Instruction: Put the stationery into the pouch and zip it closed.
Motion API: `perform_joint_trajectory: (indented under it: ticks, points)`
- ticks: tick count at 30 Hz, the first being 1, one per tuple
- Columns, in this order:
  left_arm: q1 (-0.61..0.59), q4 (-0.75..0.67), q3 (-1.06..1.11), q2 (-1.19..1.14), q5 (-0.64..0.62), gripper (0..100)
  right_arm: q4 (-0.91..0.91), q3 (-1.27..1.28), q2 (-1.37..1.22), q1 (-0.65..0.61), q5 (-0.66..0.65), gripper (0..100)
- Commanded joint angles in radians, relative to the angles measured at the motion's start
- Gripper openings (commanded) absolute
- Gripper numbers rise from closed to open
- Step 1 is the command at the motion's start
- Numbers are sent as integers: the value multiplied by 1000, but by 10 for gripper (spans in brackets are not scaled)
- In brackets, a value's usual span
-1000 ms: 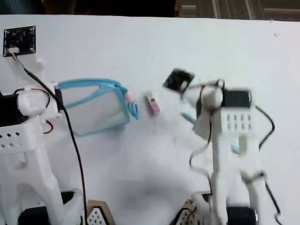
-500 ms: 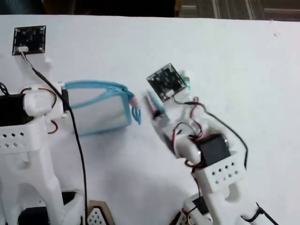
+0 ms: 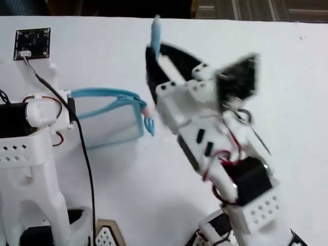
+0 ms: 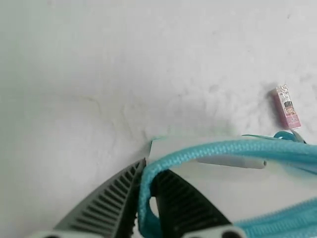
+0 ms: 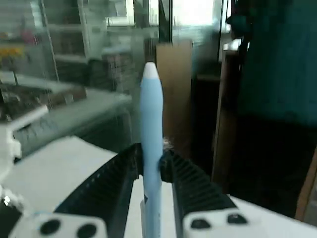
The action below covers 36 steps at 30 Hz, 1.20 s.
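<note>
A clear pouch (image 3: 107,118) with blue zipper trim lies on the white table at the left. My left gripper (image 3: 65,102) is shut on the pouch's near corner, and its dark fingers (image 4: 111,203) pinch the blue trim (image 4: 208,151). Raised above the table's middle, my right gripper (image 3: 155,51) is shut on a light blue pen (image 3: 155,32) that points upward. The pen (image 5: 151,124) stands upright between the ribbed jaws of my right gripper (image 5: 151,166). A small pink eraser (image 4: 286,106) lies on the table just past the pouch's far end.
The pouch's pink and blue zipper pull (image 3: 147,117) hangs off its right end, close under the right arm. A black cable (image 3: 82,154) runs from the left arm's camera board (image 3: 32,43) down the table. Bare table stretches along the back and right.
The right arm closed on the pen, carried it left toward the pouch and lifted it high, pen tip up. The left arm kept its hold on the pouch.
</note>
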State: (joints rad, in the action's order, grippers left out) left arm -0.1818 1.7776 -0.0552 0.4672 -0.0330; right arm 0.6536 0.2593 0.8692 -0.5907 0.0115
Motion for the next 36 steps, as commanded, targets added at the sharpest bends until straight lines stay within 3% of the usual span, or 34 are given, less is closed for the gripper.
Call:
perform_joint_trajectory:
  ticks: [1, 7, 14, 21, 27, 33, 36]
  points:
    - [7, 0, -2, -15, -3, 23, -104, -78, 4, -27, 44, 17]
    - [8, 0, -2, -15, -3, 23, -125, -77, -91, -101, 239, 17]
    - [8, 2, -2, -15, -3, 23, -140, 0, -136, -213, 236, 17]
    - [7, 2, -2, -15, -3, 23, -351, 261, -171, -205, 229, 17]
    - [8, 0, -2, -15, -3, 23, -361, 359, -166, -206, 84, 23]
    - [8, 0, -2, -16, -3, 23, -202, 285, -166, -243, 63, 269]
    - [8, 0, -2, -16, -3, 23, -163, 229, -166, -254, 63, 309]
